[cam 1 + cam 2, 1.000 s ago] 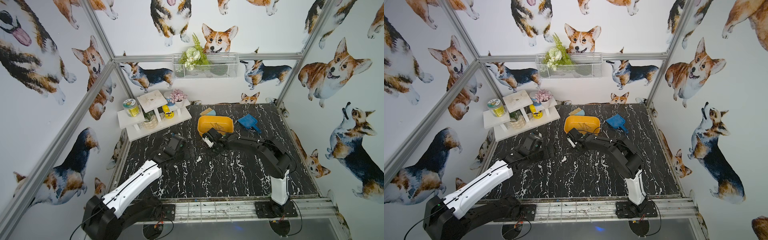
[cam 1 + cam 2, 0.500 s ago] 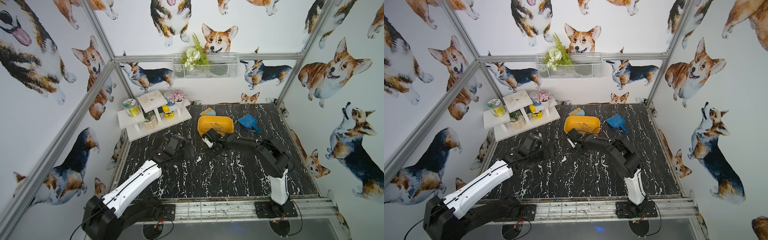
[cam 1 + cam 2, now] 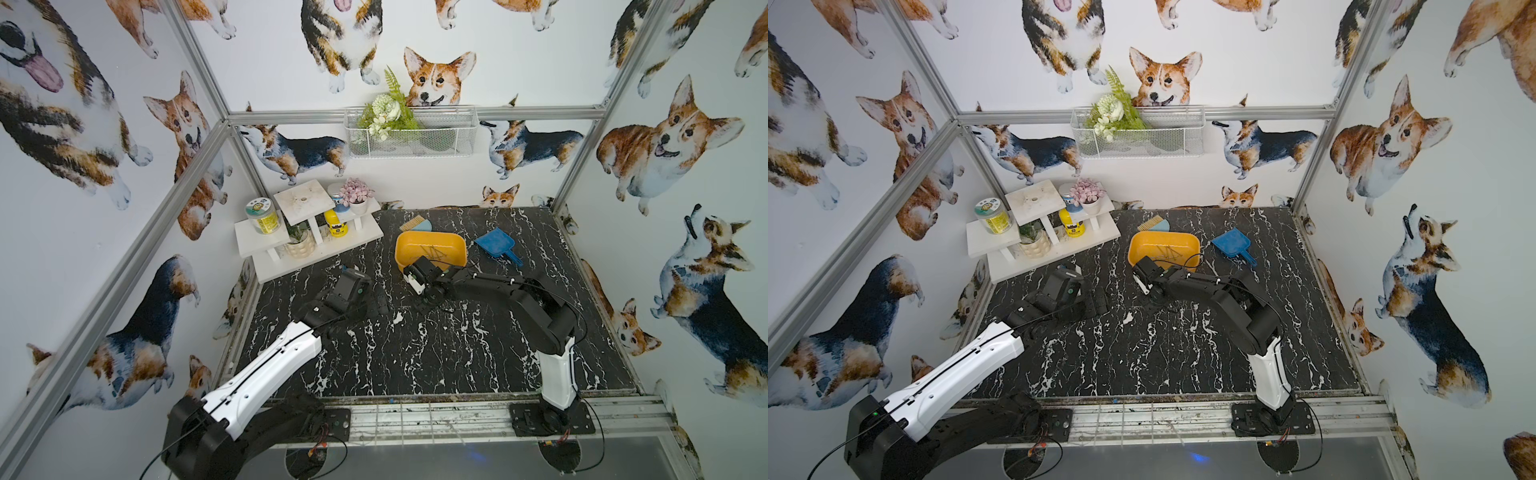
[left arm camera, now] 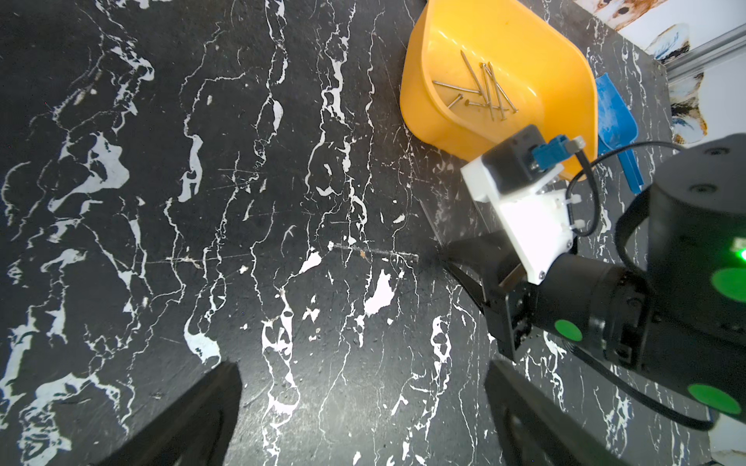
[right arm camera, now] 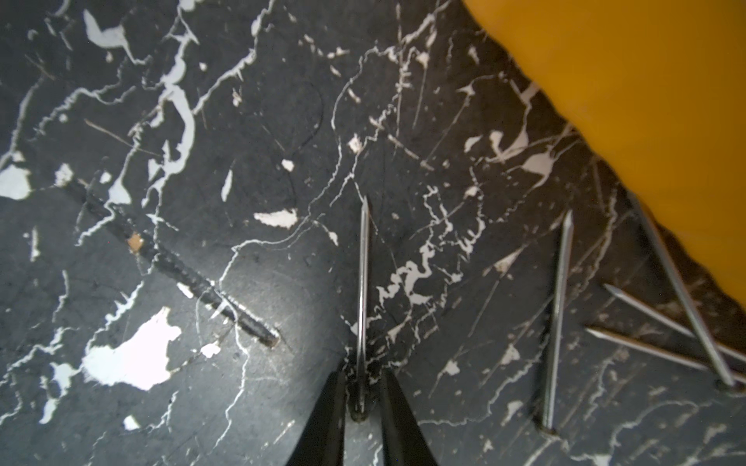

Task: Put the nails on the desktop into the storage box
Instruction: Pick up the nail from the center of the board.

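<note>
While straddling nail with narrow, unclamped right gripper, holding left gripper wide over open desktop; four more nails by tub wall, clear only from right wrist.

Metal nails gleam; the desktop looks scuffed

Storage box cropped by frame edge; right tool contact with nail head unclear.
</note>
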Available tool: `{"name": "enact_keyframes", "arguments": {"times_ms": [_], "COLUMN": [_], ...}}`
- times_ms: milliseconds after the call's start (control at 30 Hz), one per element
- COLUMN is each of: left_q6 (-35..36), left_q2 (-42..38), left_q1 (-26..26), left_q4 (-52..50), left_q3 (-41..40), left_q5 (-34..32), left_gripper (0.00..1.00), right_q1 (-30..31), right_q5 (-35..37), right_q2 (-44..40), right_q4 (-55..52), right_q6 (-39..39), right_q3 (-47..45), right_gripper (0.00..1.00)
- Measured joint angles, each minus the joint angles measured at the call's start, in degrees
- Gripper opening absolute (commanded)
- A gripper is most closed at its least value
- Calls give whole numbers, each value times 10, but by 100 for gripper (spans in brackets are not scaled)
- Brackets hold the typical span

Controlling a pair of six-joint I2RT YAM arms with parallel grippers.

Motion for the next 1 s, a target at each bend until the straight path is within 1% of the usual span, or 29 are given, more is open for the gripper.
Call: {"name": "enact_keyframes", "arguments": {"times_ms": [200,300,533,667,1000], "left_q6": [0,0,0,0,0], "left_q2": [0,0,-2,-2,-3], "left_q1": [1,1,2,2,2], "left_q4": [0,0,1,1,1], "left_q3": [0,0,-1,-3,-4], "left_q5": [3,4,4,4,7], "left_gripper": [100,100,100,100,100], "right_q1": [2,3,3,3,7], "right_q5": [3,5,5,3,2], "right_q2": [-7,-9,-11,-18,-23], "right_q4": [15,16,14,14,15], "right_q6": [4,5,12,13,14], "right_q3": [-14,-16,-18,-26,-32], "right_gripper": [21,18,16,13,1]}}
